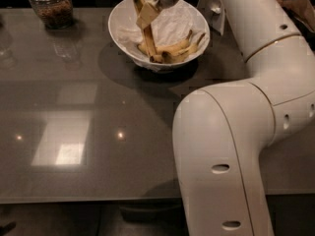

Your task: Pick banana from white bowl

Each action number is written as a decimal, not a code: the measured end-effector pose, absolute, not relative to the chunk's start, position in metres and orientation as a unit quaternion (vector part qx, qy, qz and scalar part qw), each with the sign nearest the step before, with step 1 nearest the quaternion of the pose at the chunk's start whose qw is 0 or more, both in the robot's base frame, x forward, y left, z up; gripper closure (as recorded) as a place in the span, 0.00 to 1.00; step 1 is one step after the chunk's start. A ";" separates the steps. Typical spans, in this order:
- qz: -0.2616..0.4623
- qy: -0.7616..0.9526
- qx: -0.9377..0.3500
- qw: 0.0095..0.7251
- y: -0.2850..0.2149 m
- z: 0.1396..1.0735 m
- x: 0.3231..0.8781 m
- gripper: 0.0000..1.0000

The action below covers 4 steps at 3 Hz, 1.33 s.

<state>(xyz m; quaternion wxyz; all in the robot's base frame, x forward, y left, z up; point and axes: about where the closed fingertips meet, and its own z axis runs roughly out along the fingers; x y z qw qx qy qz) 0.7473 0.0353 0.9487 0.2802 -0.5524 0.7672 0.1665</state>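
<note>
The white bowl [117, 29] stands at the far middle of the grey table, lined with crinkled white paper. My gripper [147, 13] hangs over the bowl's left part, shut on the long straight banana [149, 37]. The banana stands steeply tilted. Its upper end rises above the rim near the gripper, and its lower end still rests in the bowl. Two shorter curved bananas [178, 48] lie on the paper at the bowl's front right. The wrist runs out of the top of the view.
A glass jar [50, 5] with brown contents stands at the far left. My white arm [236, 146] fills the right side and hides that part of the table. A brown object [299, 6] lies at the far right. The table's front edge [88, 199] runs along the bottom.
</note>
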 end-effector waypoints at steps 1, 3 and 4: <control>0.146 0.762 -0.556 0.299 0.026 0.971 0.746 1.00; 0.121 0.756 -0.548 0.336 -0.001 1.015 0.734 1.00; 0.111 0.761 -0.547 0.331 -0.016 1.024 0.718 1.00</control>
